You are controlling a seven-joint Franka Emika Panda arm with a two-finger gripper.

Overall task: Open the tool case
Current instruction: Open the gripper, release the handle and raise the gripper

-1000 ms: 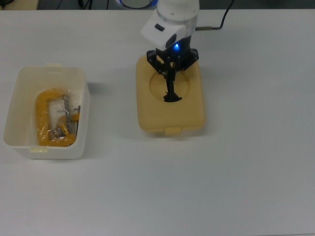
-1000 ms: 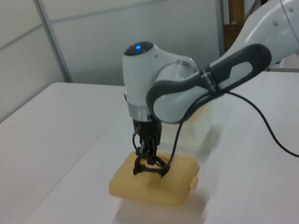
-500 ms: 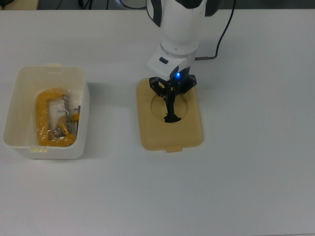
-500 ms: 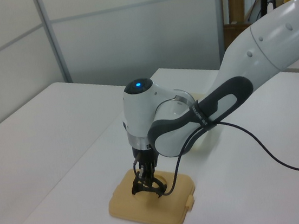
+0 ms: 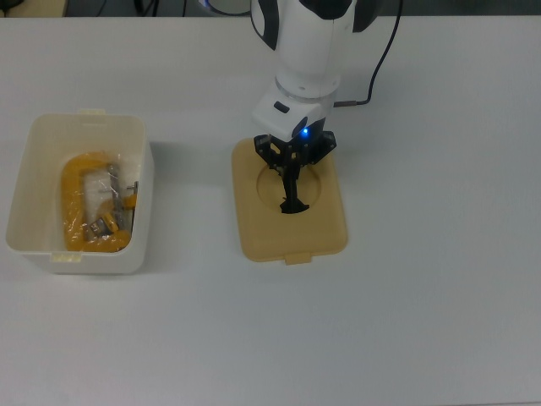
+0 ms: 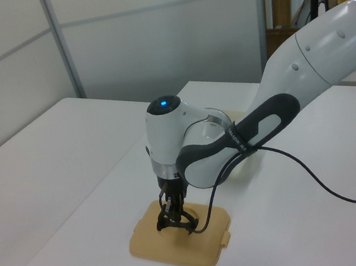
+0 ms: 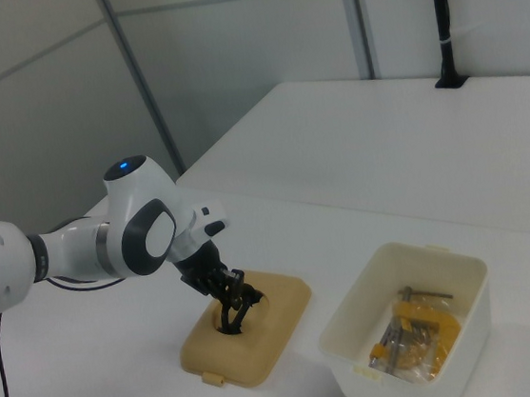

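No readable text, labels, brands or numbers on anything in view.

Gripper in lid recess — tub apart.

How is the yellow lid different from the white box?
The lid is tan-yellow and flat; the white tub is white and deep.
The lid lies to the top view's right with the gripper down in its round recess; the tub stands apart to the top view's left with nothing touching it.
The tub holds yellow tools; the lid holds a black curved part.
Both rest on the white table and have rounded corners.
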